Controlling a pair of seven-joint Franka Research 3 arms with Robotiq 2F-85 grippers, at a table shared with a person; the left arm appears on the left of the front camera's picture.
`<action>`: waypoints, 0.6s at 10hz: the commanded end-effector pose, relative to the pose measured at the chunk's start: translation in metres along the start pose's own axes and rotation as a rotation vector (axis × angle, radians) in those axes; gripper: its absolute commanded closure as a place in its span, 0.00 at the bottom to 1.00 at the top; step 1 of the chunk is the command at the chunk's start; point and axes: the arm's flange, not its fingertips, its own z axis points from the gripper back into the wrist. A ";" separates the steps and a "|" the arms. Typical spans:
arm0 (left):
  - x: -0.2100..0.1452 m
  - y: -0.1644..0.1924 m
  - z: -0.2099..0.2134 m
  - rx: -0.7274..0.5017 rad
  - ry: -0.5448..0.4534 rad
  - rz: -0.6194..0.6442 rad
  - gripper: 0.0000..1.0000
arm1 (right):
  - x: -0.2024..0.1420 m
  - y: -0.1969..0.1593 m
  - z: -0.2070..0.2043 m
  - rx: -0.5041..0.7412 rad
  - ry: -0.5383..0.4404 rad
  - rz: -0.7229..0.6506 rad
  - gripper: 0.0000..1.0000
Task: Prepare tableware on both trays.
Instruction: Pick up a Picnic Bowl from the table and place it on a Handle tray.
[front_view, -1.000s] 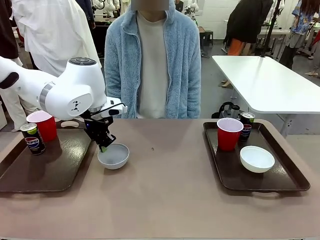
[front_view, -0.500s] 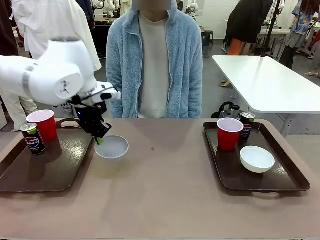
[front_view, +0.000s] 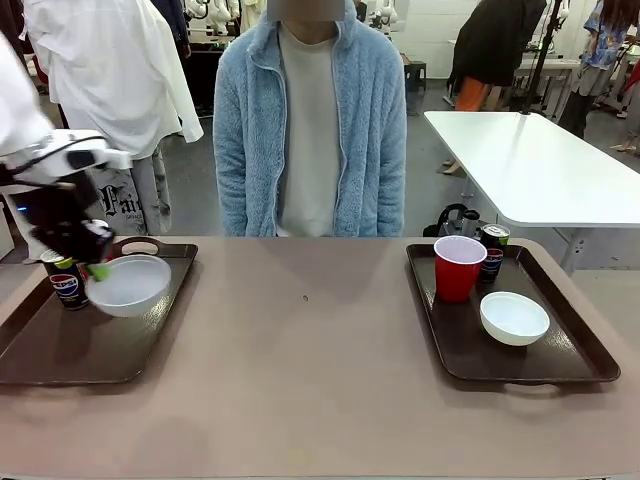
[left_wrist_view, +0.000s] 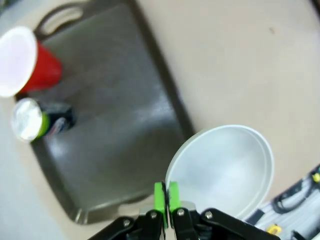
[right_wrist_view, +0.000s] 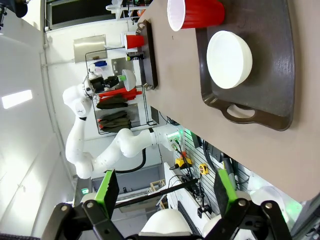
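left gripper (front_view: 97, 268): clamped on rim of bowl (front_view: 130, 285), held tilted above left tray (front_view: 60, 350)
left arm: in from picture left, wrist angled down
right gripper (right_wrist_view: 165, 192): jaws wide apart, holding nothing, raised beside right tray (right_wrist_view: 270, 65)
right tray: cup (front_view: 458, 267), can (front_view: 492, 250), second bowl (front_view: 514, 318)

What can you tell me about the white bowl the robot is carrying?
The bowl is small, round, plain white and empty, and looks like smooth plastic. The left pincer is shut on its rim, green pads pinching the edge. It hangs in the air, tilted, above the left tray, near the Pepsi can. Only the pincer touches it.
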 end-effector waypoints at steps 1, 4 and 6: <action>-0.017 0.051 -0.005 -0.051 -0.029 0.108 1.00 | -0.002 0.002 0.000 0.004 0.000 0.000 0.00; -0.019 0.090 -0.034 -0.054 0.011 0.183 1.00 | -0.002 0.002 0.000 0.004 0.000 0.000 0.00; -0.016 0.089 -0.061 -0.007 0.042 0.187 1.00 | -0.002 0.002 0.000 0.004 0.000 0.000 0.00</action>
